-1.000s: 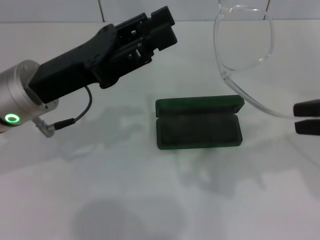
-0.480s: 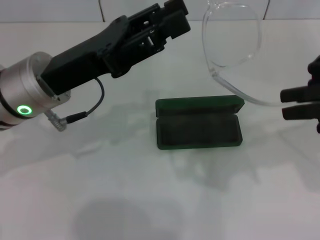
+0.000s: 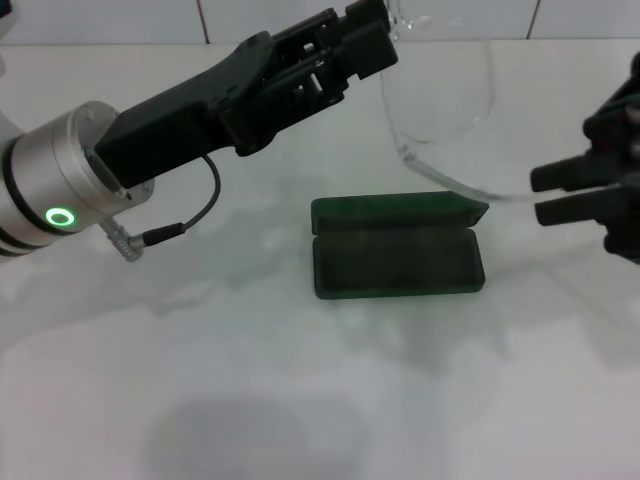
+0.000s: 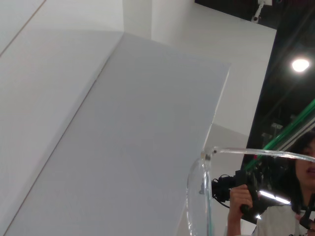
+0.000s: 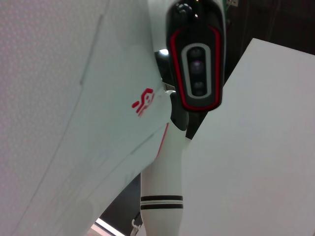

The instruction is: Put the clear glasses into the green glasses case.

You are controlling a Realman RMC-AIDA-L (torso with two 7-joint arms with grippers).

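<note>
The green glasses case [image 3: 398, 262] lies open on the white table, its lid [image 3: 400, 210] folded back on the far side and its dark lining bare. The clear glasses [image 3: 440, 95] hang in the air above and behind the case. One clear temple arm slopes down to my right gripper [image 3: 537, 195], which is shut on its end at the right of the case. My left gripper [image 3: 378, 35] reaches in from the left and sits right at the upper left corner of the lens. The left wrist view shows the glasses' rim [image 4: 202, 196] close up.
The white table [image 3: 300, 400] stretches out in front of the case, and a tiled wall runs along its far edge. A thin black cable [image 3: 190, 215] hangs under my left wrist. The right wrist view shows the robot's own body.
My right gripper has carried the glasses leftward, closer to the spot over the case. My left arm has swung right and farther back until its gripper meets the lens corner.
</note>
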